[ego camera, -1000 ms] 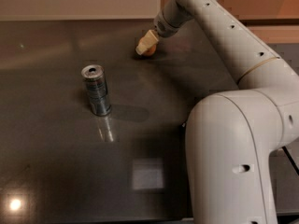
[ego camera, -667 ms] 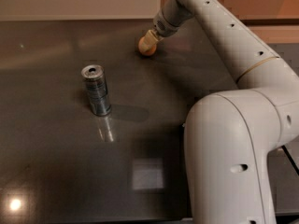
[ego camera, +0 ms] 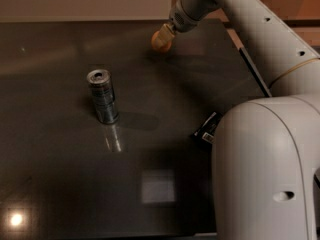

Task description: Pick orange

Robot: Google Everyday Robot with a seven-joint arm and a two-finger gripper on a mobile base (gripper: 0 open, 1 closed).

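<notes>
The orange (ego camera: 160, 43) is a small round fruit at the far side of the dark table (ego camera: 50, 184), right of the middle. My gripper (ego camera: 163, 35) reaches down to it from the upper right and is shut on the orange. It holds the fruit slightly above the tabletop, with a faint shadow under it. The pale fingers cover the orange's upper right side.
A metal can (ego camera: 102, 96) stands upright left of centre, well apart from the orange. My white arm (ego camera: 265, 174) fills the right side. A small dark packet (ego camera: 207, 130) lies beside it near the table's right edge. The table's back edge runs just behind the gripper.
The orange, held in the gripper, has moved up and slightly right, off the tabletop. The can has not moved.
</notes>
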